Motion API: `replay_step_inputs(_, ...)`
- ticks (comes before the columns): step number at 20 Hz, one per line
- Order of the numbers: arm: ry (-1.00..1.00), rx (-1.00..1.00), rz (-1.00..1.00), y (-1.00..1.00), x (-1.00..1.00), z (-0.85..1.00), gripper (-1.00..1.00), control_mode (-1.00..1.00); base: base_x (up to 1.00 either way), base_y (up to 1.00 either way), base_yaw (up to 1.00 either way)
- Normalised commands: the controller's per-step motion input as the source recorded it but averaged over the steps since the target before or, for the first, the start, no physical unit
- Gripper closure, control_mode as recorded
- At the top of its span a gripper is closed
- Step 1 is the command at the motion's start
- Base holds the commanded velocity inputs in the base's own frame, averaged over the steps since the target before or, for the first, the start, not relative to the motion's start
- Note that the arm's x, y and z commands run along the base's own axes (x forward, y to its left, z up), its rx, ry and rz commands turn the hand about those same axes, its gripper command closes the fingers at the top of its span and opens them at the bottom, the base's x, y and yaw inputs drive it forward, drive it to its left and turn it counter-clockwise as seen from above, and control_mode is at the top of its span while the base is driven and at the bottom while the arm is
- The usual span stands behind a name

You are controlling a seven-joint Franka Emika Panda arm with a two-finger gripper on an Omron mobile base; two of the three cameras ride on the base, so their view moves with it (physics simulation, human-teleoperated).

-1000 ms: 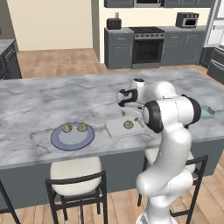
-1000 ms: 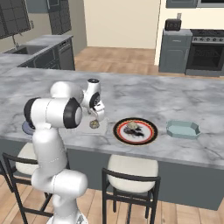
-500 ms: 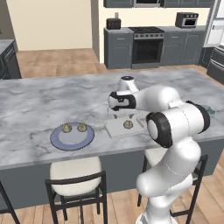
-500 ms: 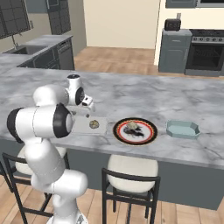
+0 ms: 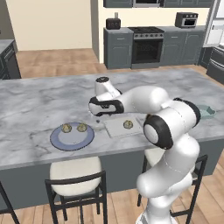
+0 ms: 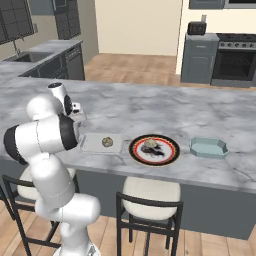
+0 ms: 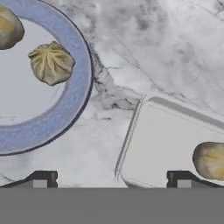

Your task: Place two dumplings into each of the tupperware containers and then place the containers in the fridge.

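Hovering with its fingers spread wide and nothing between them, the claw (image 5: 97, 117) hangs over the marble desk (image 5: 39, 98) between a blue-grey plate (image 5: 71, 136) and a pale tupperware container (image 5: 124, 127). Seen from the hand camera, the claw (image 7: 112, 178) sits above bare marble, with the plate's rim (image 7: 83, 65) curving to one side and the container's wall (image 7: 131, 131) just to the other. Two dumplings (image 5: 66, 128) lie side by side on the plate, beside the claw and apart from it; in the hand view one pleated dumpling (image 7: 51, 62) shows in full and a second (image 7: 8, 27) is cut by the frame edge. A third dumpling (image 5: 128, 124) rests inside the container on the claw's other side, also seen in the hand view (image 7: 210, 159) and from the right base camera (image 6: 106, 142). Beyond that container (image 6: 100, 143), farther from the claw, stand a red-and-black-rimmed plate (image 6: 154, 149) with food on it and a second, blue-green tupperware container (image 6: 208, 148). Both containers sit on the desk
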Motion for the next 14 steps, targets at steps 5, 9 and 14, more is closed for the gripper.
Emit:
replay_step_inputs(5, 0.0, 0.0, 0.31, 0.91, 0.15, -0.19, -1.0, -1.0, 0.0, 0.0, 0.0)
replay_step_inputs(9, 0.0, 0.0, 0.03, 0.73, 0.16, -0.28, -1.0, -1.0, 0.0, 0.0, 0.0)
replay_step_inputs(14, 0.0, 0.0, -0.01, 0.44, 0.2, -0.26, -1.0, -1.0, 0.0, 0.0, 0.0)
